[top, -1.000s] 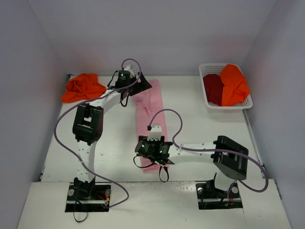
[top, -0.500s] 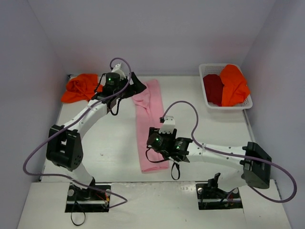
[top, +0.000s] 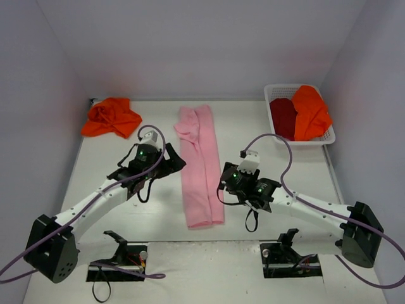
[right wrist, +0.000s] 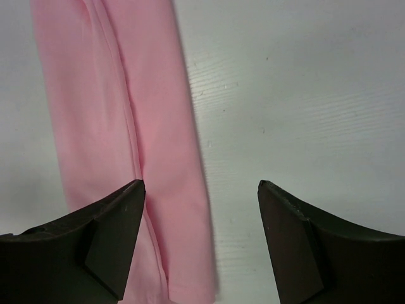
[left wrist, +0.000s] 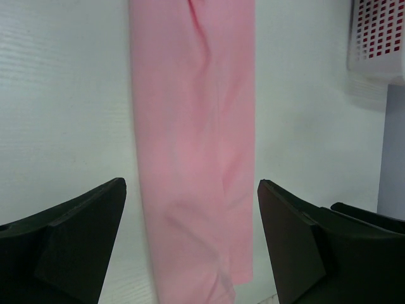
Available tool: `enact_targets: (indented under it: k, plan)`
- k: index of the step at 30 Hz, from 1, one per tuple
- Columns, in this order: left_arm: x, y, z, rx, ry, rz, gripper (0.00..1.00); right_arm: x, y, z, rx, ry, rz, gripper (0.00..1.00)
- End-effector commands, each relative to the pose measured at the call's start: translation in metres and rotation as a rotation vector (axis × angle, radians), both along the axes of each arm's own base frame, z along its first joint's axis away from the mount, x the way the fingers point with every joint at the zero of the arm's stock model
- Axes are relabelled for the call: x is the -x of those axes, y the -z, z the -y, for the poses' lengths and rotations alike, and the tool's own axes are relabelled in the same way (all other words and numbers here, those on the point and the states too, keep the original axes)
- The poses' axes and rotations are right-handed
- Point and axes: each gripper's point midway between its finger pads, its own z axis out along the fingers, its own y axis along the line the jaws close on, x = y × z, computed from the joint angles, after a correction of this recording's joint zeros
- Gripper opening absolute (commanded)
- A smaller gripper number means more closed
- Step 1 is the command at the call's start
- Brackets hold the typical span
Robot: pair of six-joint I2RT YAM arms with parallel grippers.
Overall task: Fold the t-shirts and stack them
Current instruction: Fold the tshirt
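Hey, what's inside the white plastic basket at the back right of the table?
The white latticed plastic basket holds a crumpled dark red cloth t-shirt and a bright orange cloth t-shirt spilling over its rim. They cover the basket's floor, so anything underneath is hidden.

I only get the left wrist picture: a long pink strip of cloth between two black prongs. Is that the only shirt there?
Observer: No. The top view shows an orange t-shirt crumpled at the far left.
Operator: What's the white lattice in my corner?
Observer: A basket holding a dark red shirt and a second orange shirt.
Operator: Is the other arm gripping anything?
Observer: No, the right gripper hangs open beside the pink shirt, holding nothing.
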Motion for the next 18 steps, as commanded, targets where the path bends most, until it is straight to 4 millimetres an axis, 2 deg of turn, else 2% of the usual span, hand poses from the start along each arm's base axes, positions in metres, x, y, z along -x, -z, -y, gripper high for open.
enact_targets:
  k: [1, 3, 5, 10, 12, 18]
  plan:
    - [0.003, -0.018, 0.0, 0.056, -0.06, 0.032, 0.8, 0.001, 0.008, -0.007, -0.027, -0.015, -0.019, 0.68]
    - [0.016, -0.003, 0.005, 0.041, -0.054, 0.005, 0.8, 0.008, 0.021, -0.012, -0.043, -0.034, -0.059, 0.68]
    - [0.024, 0.004, 0.011, 0.052, -0.047, -0.009, 0.8, 0.013, 0.033, -0.015, -0.06, -0.04, -0.082, 0.68]
    - [0.043, 0.037, 0.028, 0.058, -0.02, -0.086, 0.8, 0.028, 0.053, -0.017, -0.05, -0.05, -0.119, 0.68]
    - [0.042, 0.041, 0.031, 0.065, -0.036, -0.072, 0.8, 0.034, 0.056, -0.02, -0.053, -0.058, -0.127, 0.68]
    - [0.058, 0.064, 0.045, 0.052, -0.014, -0.118, 0.8, 0.044, 0.061, -0.028, -0.051, -0.081, -0.13, 0.68]
